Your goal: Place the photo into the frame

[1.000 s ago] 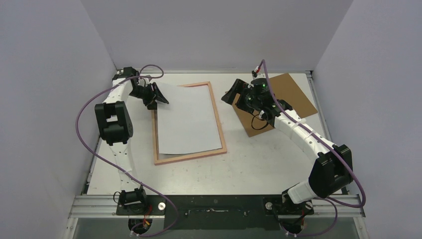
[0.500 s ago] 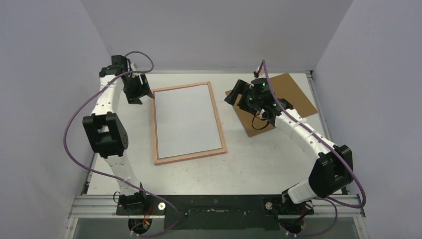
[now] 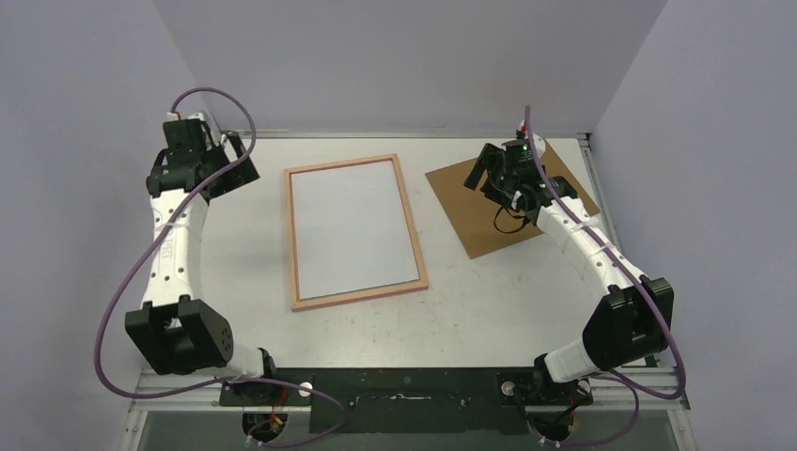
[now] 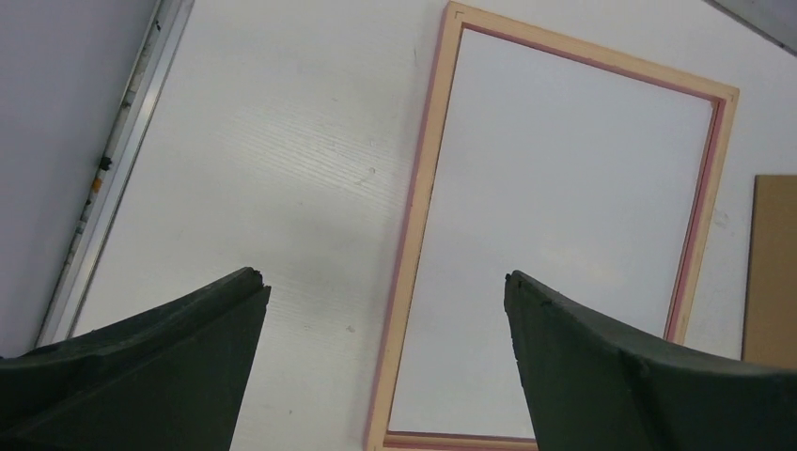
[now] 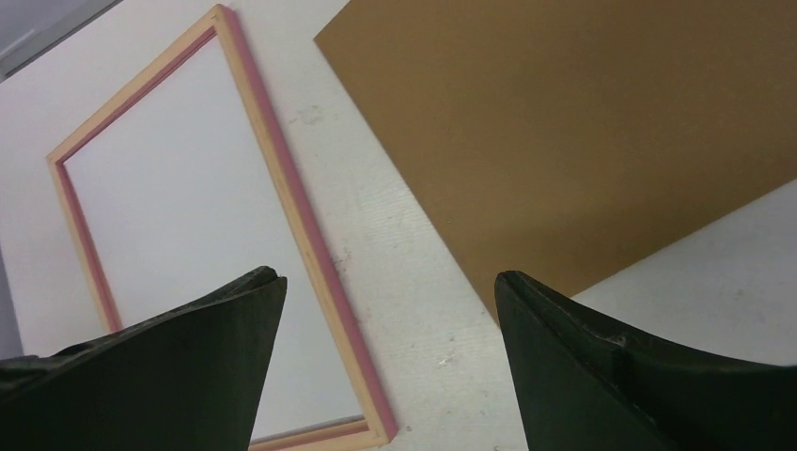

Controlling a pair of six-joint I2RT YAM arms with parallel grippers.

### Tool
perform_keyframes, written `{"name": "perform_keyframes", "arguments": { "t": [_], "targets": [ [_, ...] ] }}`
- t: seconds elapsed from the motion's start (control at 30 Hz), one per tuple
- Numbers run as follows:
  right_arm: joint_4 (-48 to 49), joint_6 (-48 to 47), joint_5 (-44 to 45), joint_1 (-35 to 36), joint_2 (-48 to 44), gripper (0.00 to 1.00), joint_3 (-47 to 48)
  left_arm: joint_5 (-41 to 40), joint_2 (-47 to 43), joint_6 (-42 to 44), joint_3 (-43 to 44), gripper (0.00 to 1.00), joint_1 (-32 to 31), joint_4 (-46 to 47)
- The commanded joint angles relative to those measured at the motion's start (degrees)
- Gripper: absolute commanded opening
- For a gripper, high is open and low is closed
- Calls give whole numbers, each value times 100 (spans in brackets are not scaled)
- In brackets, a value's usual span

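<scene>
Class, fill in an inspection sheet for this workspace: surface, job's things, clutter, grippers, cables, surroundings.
Surface: white table, faint scuffs.
Job's things: photo lies flat, white side up, inside the frame.
Clutter: none; brown backing board right of the frame, apart from it.
Grippers: left gripper open, empty; right gripper open, empty, above the board.
Cables: purple cables loop off both arms, clear of the frame.
Surroundings: pale walls on three sides.
</scene>
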Motion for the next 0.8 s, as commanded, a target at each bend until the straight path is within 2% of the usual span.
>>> {"name": "perform_keyframes", "arguments": {
  "t": [0.0, 0.17, 0.27, 0.43, 0.53, 0.77],
  "targets": [
    [-380, -376, 338, -234, -105, 84, 160, 518, -736, -13, -503, 97, 421, 969],
    [-995, -621, 733, -281, 287, 85, 319, 1043, -810, 93, -461, 97, 433, 828],
    [-1270, -794, 736, -422, 695, 86, 400, 1709, -865, -52, -501, 97, 358, 963],
    [-1658, -1503, 410, -739, 1612, 86, 926, 1729, -803, -945, -714, 97, -195, 1247],
    [-1806, -1591, 442, -1041, 2112, 87, 1470, 1692, -556, -1395, -789, 97, -782, 1364],
    [-1329, -1664, 418, -1880, 2808, 87, 2103, 1628, 114, -2020, -828, 97, -2592, 1969]
  ]
}}
